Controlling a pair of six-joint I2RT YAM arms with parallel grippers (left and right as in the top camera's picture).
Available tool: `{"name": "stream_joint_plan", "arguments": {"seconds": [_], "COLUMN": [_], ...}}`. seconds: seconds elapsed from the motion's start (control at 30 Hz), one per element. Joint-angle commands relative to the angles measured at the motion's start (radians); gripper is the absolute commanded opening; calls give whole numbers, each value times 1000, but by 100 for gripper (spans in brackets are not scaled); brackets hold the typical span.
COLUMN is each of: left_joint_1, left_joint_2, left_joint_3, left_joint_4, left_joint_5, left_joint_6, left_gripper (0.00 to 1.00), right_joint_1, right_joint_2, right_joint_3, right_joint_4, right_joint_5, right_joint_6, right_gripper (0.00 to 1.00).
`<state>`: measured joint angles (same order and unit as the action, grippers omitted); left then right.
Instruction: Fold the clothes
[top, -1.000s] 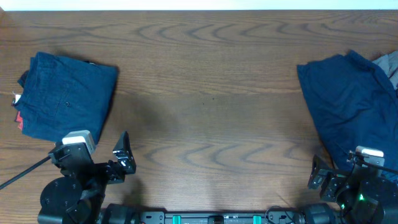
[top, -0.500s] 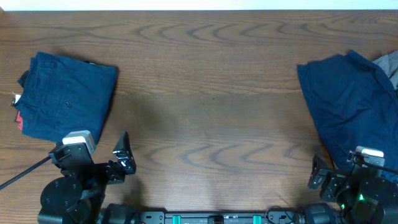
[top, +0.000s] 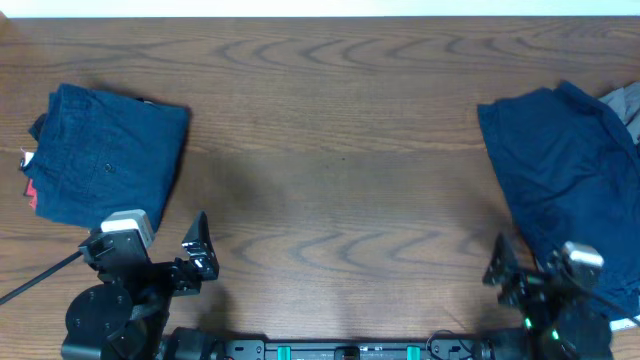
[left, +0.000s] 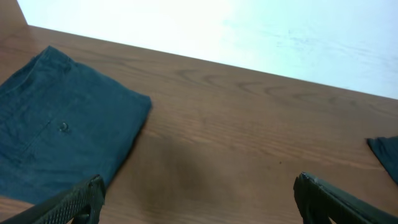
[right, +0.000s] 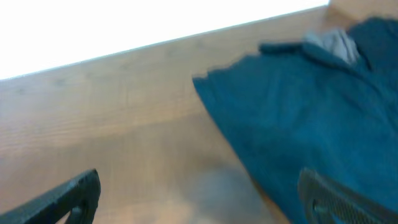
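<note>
A folded navy garment (top: 108, 152) with a small button lies at the table's left; it also shows in the left wrist view (left: 59, 143). A second navy garment (top: 565, 170) lies spread loosely at the right, also in the right wrist view (right: 311, 130). My left gripper (top: 195, 255) is open and empty at the front left, just right of the folded garment (left: 196, 199). My right gripper (top: 503, 272) is open and empty at the front right, its right finger over the loose garment's edge (right: 199, 199).
A grey cloth (top: 625, 100) peeks from under the right garment at the far right edge, also in the right wrist view (right: 333, 42). A red and white tag (top: 28, 180) sticks out left of the folded garment. The wooden table (top: 340, 150) spans between them.
My right arm has turned and shifted slightly left and up near the front edge. The left arm and both garments have not moved.
</note>
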<state>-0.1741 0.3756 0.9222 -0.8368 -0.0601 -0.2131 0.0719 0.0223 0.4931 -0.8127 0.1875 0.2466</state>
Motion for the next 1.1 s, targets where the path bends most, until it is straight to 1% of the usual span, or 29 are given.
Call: {"name": "stream_joint_plan", "arguments": {"seconds": [0.0, 0.2, 0.23, 0.33, 0.5, 1.07], "left_joint_1": [-4, -4, -4, -4, -4, -4], "left_joint_2": [-1, -1, -1, -1, -1, -1], "left_joint_3": [-2, -2, -2, -2, -2, -2], "left_joint_4": [0, 0, 0, 0, 0, 0], "left_joint_5": [-12, -12, -12, -12, -12, -12], "left_joint_6": [-6, -6, -6, -6, -6, -6], "left_gripper": [98, 98, 98, 98, 98, 98], "right_joint_1": [-13, -14, -14, -14, -13, -13], "right_joint_2": [-16, -18, -18, -18, -17, -17], "right_joint_3": [-108, -339, -383, -478, -488, -488], "right_joint_4": [145, 536, 610, 760, 750, 750], "right_joint_5": [-16, -9, -10, -18, -92, -91], "right_joint_6": [-71, -158, -167, -166, -166, -166], "right_gripper": [99, 99, 99, 99, 99, 99]}}
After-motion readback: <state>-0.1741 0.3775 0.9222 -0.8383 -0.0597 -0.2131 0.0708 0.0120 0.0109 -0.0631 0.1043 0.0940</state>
